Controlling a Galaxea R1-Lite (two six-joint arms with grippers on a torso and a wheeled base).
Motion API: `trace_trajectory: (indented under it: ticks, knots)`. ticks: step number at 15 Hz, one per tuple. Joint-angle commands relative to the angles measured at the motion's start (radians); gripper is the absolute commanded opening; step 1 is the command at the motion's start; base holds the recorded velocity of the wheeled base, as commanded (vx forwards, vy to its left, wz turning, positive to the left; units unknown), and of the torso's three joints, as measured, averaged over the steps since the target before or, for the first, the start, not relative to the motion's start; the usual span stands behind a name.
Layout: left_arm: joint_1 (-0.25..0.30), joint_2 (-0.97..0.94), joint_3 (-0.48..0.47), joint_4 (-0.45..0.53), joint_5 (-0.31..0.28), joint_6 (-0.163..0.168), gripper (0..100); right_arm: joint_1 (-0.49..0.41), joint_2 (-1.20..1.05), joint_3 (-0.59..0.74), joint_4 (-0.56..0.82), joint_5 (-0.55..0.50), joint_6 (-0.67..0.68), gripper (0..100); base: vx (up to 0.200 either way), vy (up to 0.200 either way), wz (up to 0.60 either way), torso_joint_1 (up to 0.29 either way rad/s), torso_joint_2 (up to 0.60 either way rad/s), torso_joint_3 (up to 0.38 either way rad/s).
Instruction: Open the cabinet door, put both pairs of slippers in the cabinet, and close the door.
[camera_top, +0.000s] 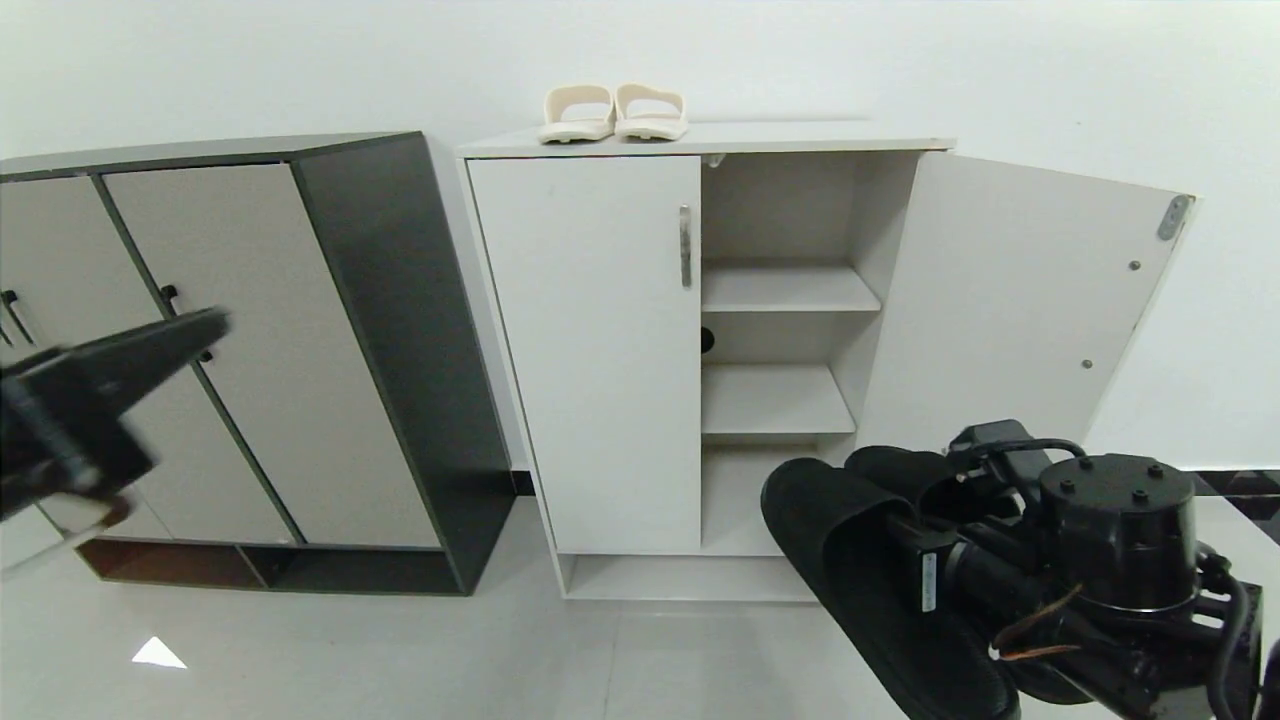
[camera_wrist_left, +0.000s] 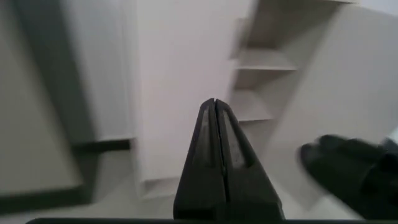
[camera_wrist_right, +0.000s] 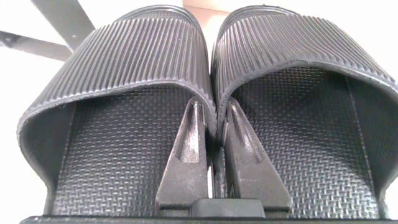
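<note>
The black slippers (camera_top: 870, 560) hang in the right gripper (camera_wrist_right: 214, 118), low in front of the white cabinet (camera_top: 585, 350) and facing its open half. The jaws are clamped on the two inner side walls, pressed together, so both shoes ride as one. They look like light, soft rubber slides with ribbed straps and a studded footbed, so grip should be good. But the walls are thin and bendy, so the pair may sag or twist about the pinch, and one shoe could creep out if it knocks a shelf edge.

The open door (camera_top: 1000, 300) stands wide to the right; the upper shelf (camera_top: 780, 290) and the lower shelf (camera_top: 775, 400) lie bare, and either looks to offer room for the pair laid flat.

The cream slippers (camera_top: 613, 112) sit side by side on the cabinet top (camera_top: 800, 135), toward its left end above the closed door. They seem equally light and pliant, and the best hold is probably the same pinch, where their inner edges touch.

The left gripper (camera_top: 205, 325) hovers before the grey cabinet (camera_top: 400, 350); its jaws are closed on nothing.
</note>
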Motion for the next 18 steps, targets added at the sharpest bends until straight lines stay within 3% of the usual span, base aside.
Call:
trace_trajectory:
  ticks: [1, 3, 5, 7, 9, 11, 12, 13, 15, 18]
  knots:
    - [0.355, -0.639, 0.276, 0.391, 0.043, 0.041, 0, -0.031, 0.064, -0.044, -0.001, 0.001, 0.0, 0, 0.0, 0.0, 0.0, 0.0, 0.0, 0.0]
    - [0.389, -0.831, 0.383, 0.493, 0.046, 0.041, 0, -0.041, 0.104, -0.071, -0.003, -0.001, -0.001, 0, 0.0, 0.0, 0.0, 0.0, 0.0, 0.0]
    - [0.414, -0.905, 0.486, 0.495, 0.052, 0.041, 0, -0.038, 0.133, -0.076, -0.007, -0.002, -0.001, 0, 0.0, 0.0, 0.0, 0.0, 0.0, 0.0]
    - [0.414, -0.906, 0.558, 0.429, 0.021, 0.035, 0, -0.038, 0.162, -0.07, -0.061, -0.002, -0.003, 0, 0.0, 0.0, 0.0, 0.0, 0.0, 0.0]
    - [0.414, -0.906, 0.635, 0.3, -0.14, 0.046, 0, -0.035, 0.185, -0.064, -0.118, -0.002, -0.007, 0, 0.0, 0.0, 0.0, 0.0, 0.0, 0.0]
    - [0.414, -0.905, 0.636, 0.358, -0.282, 0.066, 0, -0.026, 0.197, -0.062, -0.141, 0.001, -0.007, 0, 0.0, 0.0, 0.0, 0.0, 0.0, 0.0]
    - [0.414, -0.905, 0.639, 0.329, -0.327, 0.118, 0, -0.011, 0.205, -0.059, -0.15, -0.001, -0.007, 0, 0.0, 0.0, 0.0, 0.0, 0.0, 0.0]
    - [0.414, -0.905, 0.639, 0.332, -0.328, 0.137, 0, -0.006, 0.211, -0.061, -0.153, -0.004, -0.006, 0, 0.0, 0.0, 0.0, 0.0, 0.0, 0.0]
    - [0.414, -0.905, 0.639, 0.332, -0.324, 0.114, 0, -0.002, 0.219, -0.087, -0.162, -0.004, -0.004, 0, 0.0, 0.0, 0.0, 0.0, 0.0, 0.0]
    - [0.414, -0.905, 0.639, 0.332, -0.325, 0.106, 0, -0.002, 0.285, -0.159, -0.161, -0.048, -0.003, 0, 0.0, 0.0, 0.0, 0.0, 0.0, 0.0]
